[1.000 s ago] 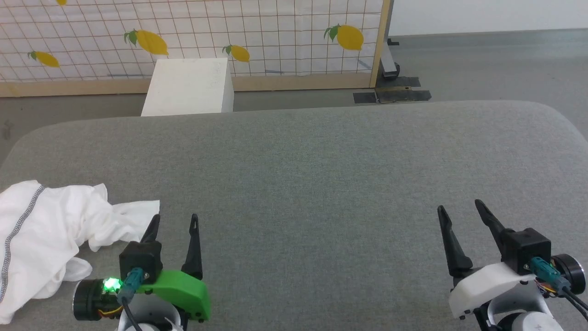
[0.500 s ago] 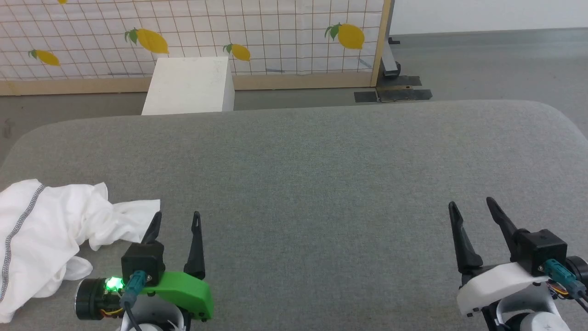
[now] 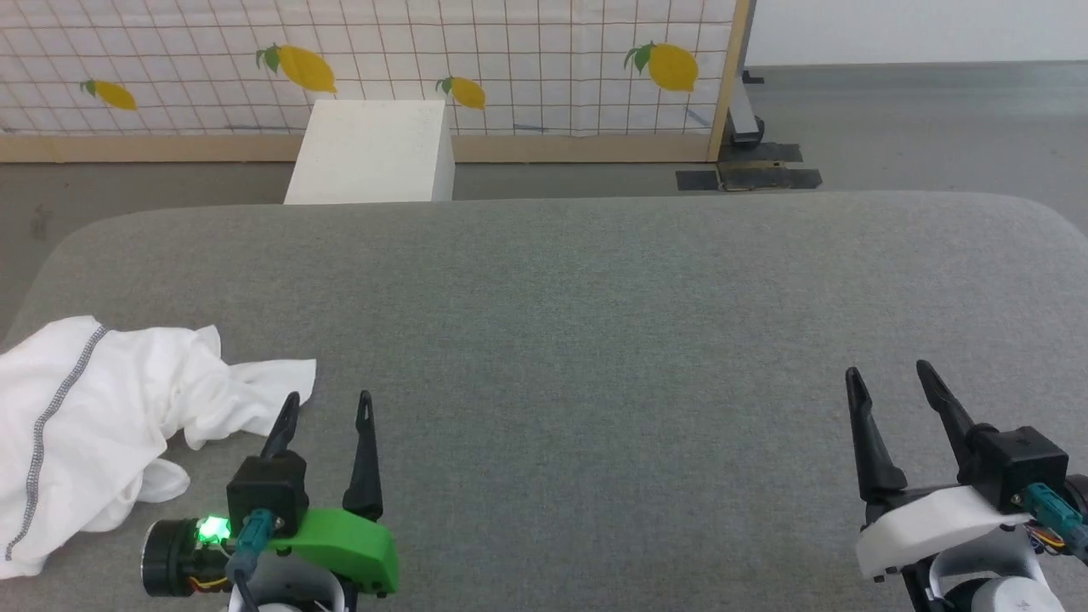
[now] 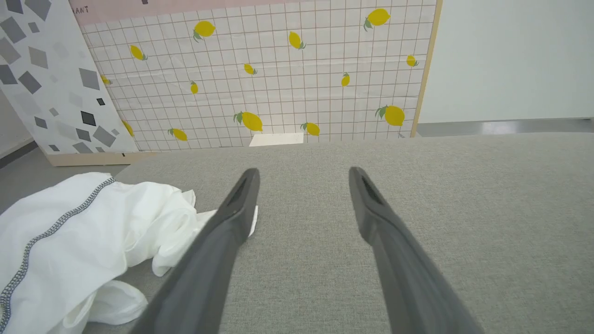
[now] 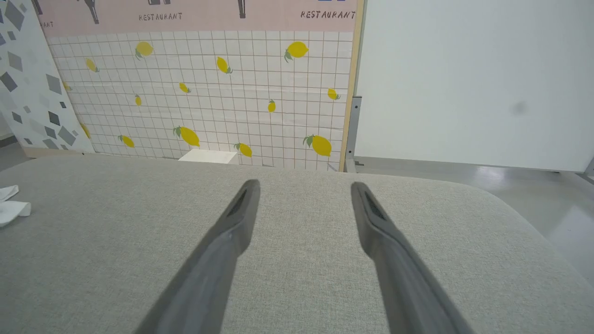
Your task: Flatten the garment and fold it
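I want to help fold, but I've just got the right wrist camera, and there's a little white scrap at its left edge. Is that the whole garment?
Observer: No, the white garment is a big crumpled heap at the grey cushion's left end.
Operator: Is a gripper holding it?
Observer: No. The left gripper is open beside the heap, nothing between its fingers.
Operator: Any marks on it?
Observer: A grey-and-white stitched trim line runs across it.

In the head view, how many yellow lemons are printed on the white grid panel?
4 on the white grid panel: far-left lemon, large lemon above the white box, small lemon at the box's upper right, right-edge lemon. Others may hide behind the box.
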Tool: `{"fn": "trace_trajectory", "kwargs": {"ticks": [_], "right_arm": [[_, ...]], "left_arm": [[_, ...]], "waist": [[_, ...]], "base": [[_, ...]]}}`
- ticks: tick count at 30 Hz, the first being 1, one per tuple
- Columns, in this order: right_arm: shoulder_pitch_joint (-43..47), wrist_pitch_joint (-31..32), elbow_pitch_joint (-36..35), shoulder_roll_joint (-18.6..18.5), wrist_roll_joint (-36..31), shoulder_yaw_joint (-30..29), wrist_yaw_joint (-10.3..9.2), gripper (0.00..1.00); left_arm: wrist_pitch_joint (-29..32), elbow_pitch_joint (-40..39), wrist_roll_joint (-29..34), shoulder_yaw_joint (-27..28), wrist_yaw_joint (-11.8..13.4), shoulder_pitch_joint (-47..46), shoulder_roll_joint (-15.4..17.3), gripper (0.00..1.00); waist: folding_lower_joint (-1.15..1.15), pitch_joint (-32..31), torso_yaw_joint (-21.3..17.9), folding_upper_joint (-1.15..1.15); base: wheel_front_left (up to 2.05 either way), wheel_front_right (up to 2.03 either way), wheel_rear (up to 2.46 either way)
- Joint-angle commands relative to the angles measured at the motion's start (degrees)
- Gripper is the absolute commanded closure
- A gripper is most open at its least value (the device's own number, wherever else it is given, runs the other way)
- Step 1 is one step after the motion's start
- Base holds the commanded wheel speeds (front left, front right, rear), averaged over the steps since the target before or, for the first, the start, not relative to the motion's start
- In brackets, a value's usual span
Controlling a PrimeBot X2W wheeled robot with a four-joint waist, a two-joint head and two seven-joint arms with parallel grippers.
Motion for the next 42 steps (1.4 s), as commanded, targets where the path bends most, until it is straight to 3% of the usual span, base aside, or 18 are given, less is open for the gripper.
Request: {"fn": "trace_trajectory", "kwargs": {"ticks": [1, 13, 42], "right_arm": [[0.29, -0.74, -0.21, 0.05, 0.18, -0.14, -0.03, 0.0], [0.61, -2.16, -0.12, 0.06, 0.12, -0.23, -0.04, 0.0], [1.33, -4.01, -0.61, 0.09, 0.62, 3.03, -0.06, 0.0]], "left_arm": [[-0.58, -0.38, 0.02, -0.25, 0.39, 0.58, 0.06, 0.0], [-1.99, -0.56, -0.18, -1.0, 1.29, 1.34, 0.26, 0.0], [-5.41, -1.18, -1.49, -2.34, 3.58, 3.55, 0.51, 0.0]], "waist": [[0.0, -0.08, 0.51, 0.0], [0.0, -0.41, 4.48, 0.0], [0.0, -0.24, 19.24, 0.0]], "base": [[0.0, 0.0, 0.0], [0.0, 0.0, 0.0], [0.0, 0.0, 0.0]]}}
